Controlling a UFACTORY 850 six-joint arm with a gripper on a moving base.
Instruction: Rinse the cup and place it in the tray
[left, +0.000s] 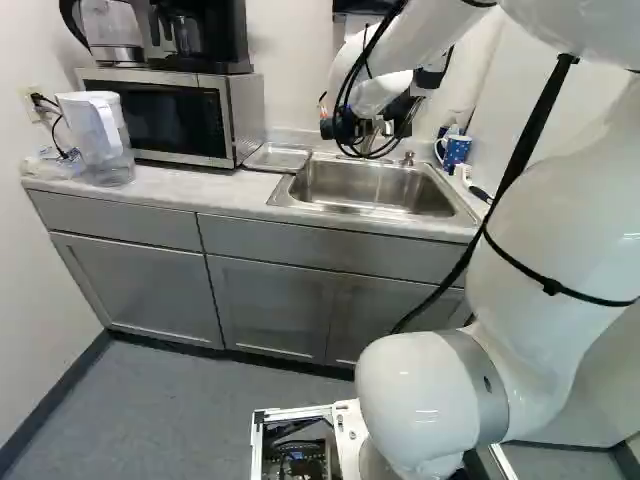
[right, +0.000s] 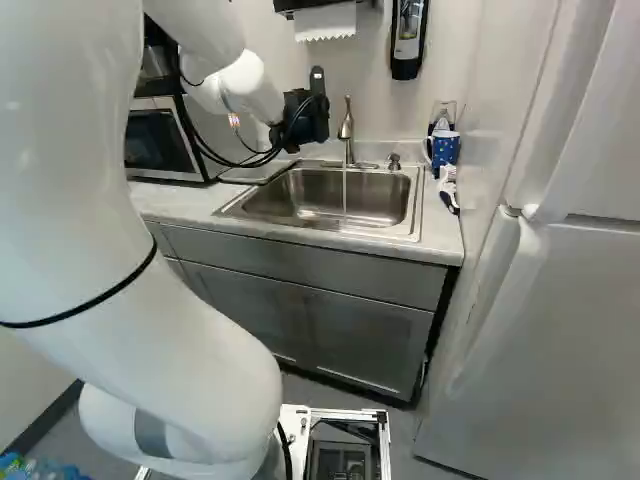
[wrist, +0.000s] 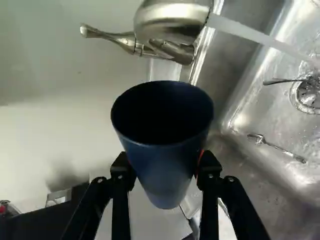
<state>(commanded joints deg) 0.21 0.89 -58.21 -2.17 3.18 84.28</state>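
Note:
In the right base view the black gripper is over the back left part of the sink, left of the faucet; its fingertips cannot be made out there. The wrist view has the gripper shut on a dark blue cup, one finger on either side, the cup's open mouth toward the faucet head. A stream of water falls past the cup into the sink, with a gap between stream and cup. The shallow metal tray lies on the counter between microwave and sink.
Two spoons, one a small spoon, lie in the sink near the drain. A blue spotted mug stands at the sink's right. A microwave and a pitcher are on the counter's left; a fridge stands at right.

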